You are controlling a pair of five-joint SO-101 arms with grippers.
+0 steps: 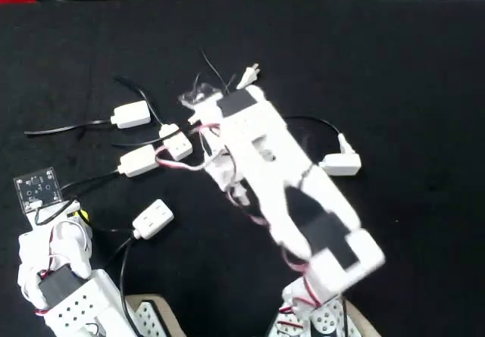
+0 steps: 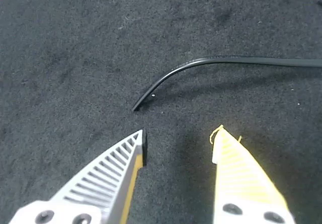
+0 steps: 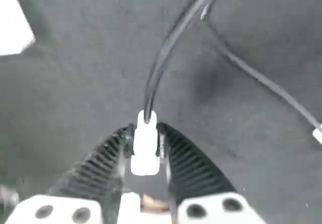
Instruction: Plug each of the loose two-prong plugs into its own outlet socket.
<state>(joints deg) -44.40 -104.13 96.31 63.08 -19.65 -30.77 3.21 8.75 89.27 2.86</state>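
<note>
White two-prong plug (image 3: 146,148) on a black cable: clamped between right gripper (image 3: 145,131) fingers above the cloth, prongs hidden. Left gripper (image 2: 178,138): fingers apart over loose black cable end (image 2: 143,100). White outlet sockets (image 1: 152,219): scattered on black cloth table (image 1: 409,72).

A: What covers the table (image 1: 424,64)?
B: Black cloth, matt and faintly fuzzy.
A: And the plug (image 3: 146,151) in the right gripper (image 3: 145,129)?
B: Smooth white plastic with a slight sheen. Its cable (image 3: 166,53) is glossy black.
A: The fingers (image 3: 193,166)?
B: Ribbed plastic, black there, white with yellow on the left gripper (image 2: 178,136). The right arm (image 1: 265,155) is glossy white plastic, like the socket (image 1: 153,219) near left.
</note>
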